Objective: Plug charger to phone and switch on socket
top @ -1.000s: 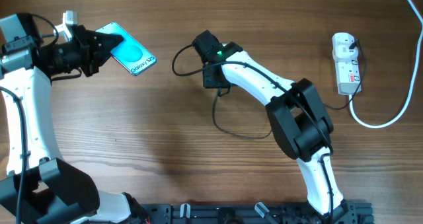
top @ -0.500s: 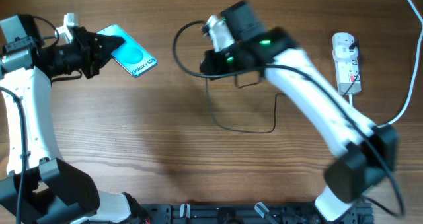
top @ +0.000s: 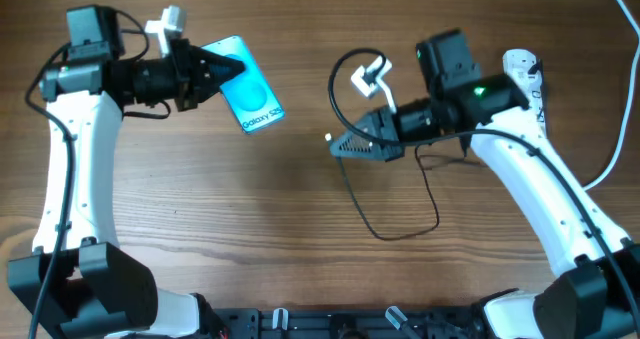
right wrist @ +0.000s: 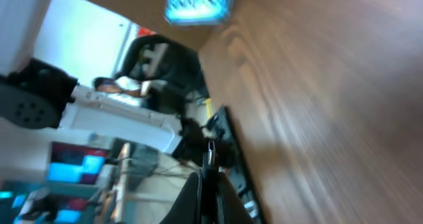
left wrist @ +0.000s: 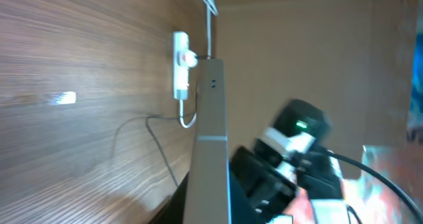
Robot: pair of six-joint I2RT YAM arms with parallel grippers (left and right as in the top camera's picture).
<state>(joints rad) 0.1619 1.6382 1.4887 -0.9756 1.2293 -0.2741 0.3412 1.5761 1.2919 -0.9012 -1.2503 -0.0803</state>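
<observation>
Pinching the phone (top: 250, 97) by its far left end, our left fingers (top: 222, 67) hold it at the far left of the counter (top: 200, 209), screen up, apparently lifted. Our right fingers (top: 350, 144) are pressed together on the plug end of the charger (top: 400, 236), its tip pointing left toward the phone but well apart from it. The cable trails in a slack loop behind.

We judge the phone light, stiff and slick, with glass that could crack, so an edge grip suits it. The cable is limp and will drag or twist, so we would hold it close behind the plug.

The socket (top: 522, 64) lies at the far right, partly behind our right arm, its white lead (top: 612, 164) curling beside it. The counter is smooth wood grain. Both wrist views are blurred and show the counter, with the socket in the left one and the phone in the right.
</observation>
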